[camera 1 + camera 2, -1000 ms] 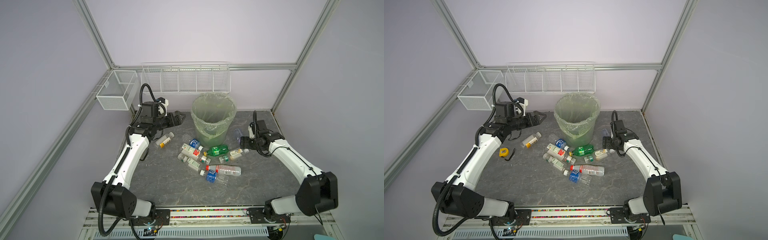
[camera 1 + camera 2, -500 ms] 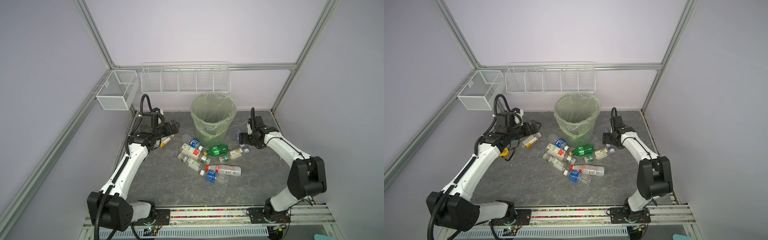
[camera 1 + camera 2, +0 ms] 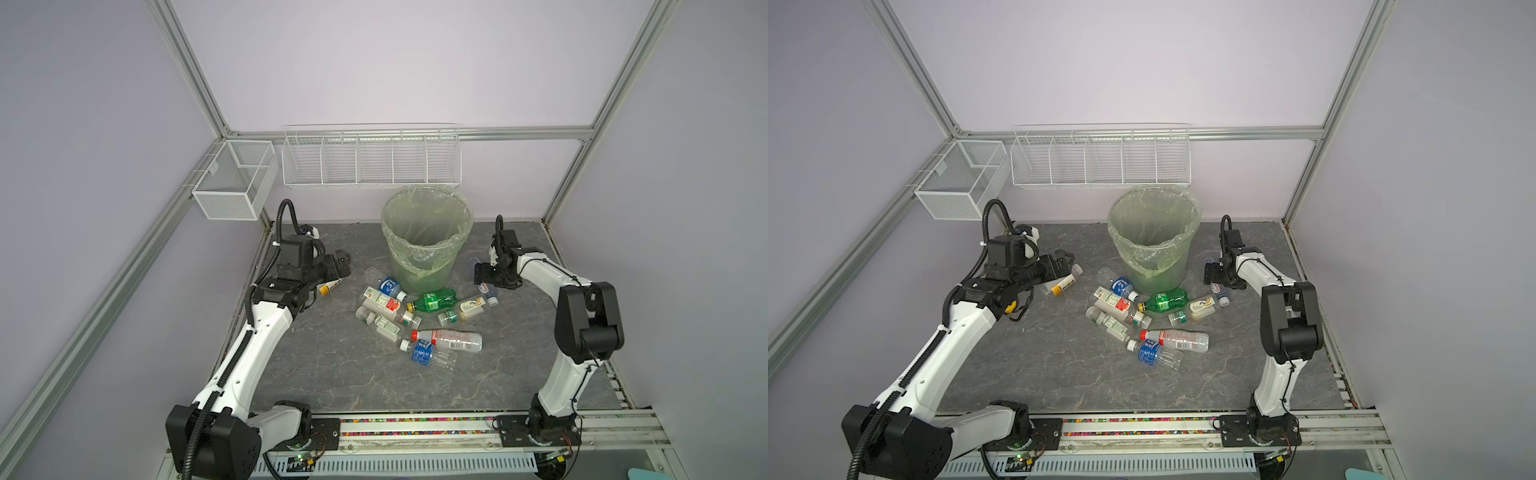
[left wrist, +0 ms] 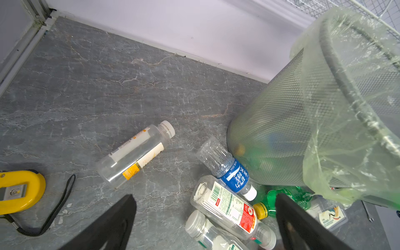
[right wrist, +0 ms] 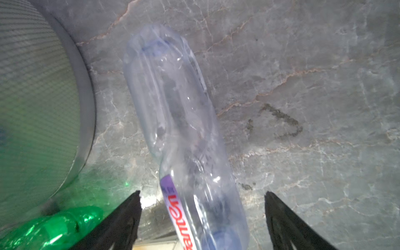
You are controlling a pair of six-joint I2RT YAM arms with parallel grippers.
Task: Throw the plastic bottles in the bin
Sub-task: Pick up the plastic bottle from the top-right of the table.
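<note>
Watch the right tool (image 5: 202, 192): spread wide, gripping nothing, straddling the crushed clear bottle (image 5: 184, 129) with red lettering that lies on the table (image 3: 332, 374) just beside the bin (image 3: 440, 266). Thin and dented, so likely to buckle under a squeeze and squirt out sideways or pivot in a loose hold. Close to the green bottle (image 5: 49, 227) too. Easy to nudge it, or to clip the bin's wall and shove the bin.

Mind the left tool (image 4: 204, 195) as well: fully open, empty, hanging near the clear bottle with the yellow-and-white label (image 4: 134, 154), apart from the main heap. Round and smooth, so apt to roll away if pinched off-centre. Beware the yellow tape measure (image 4: 19, 190) and its black strap (image 4: 62, 194) close by: not for the bin, yet simple to snag.

Count about nine bottles on the table, most bunched before the bin, some touching. Hard to lift one without dragging a neighbour. Can make out dim coloured shapes inside through the wall.

Expect trouble at the drop: loose bag (image 4: 337, 134) draped over the tall rim, liable to catch a bottle released too low or tip it back out.
</note>
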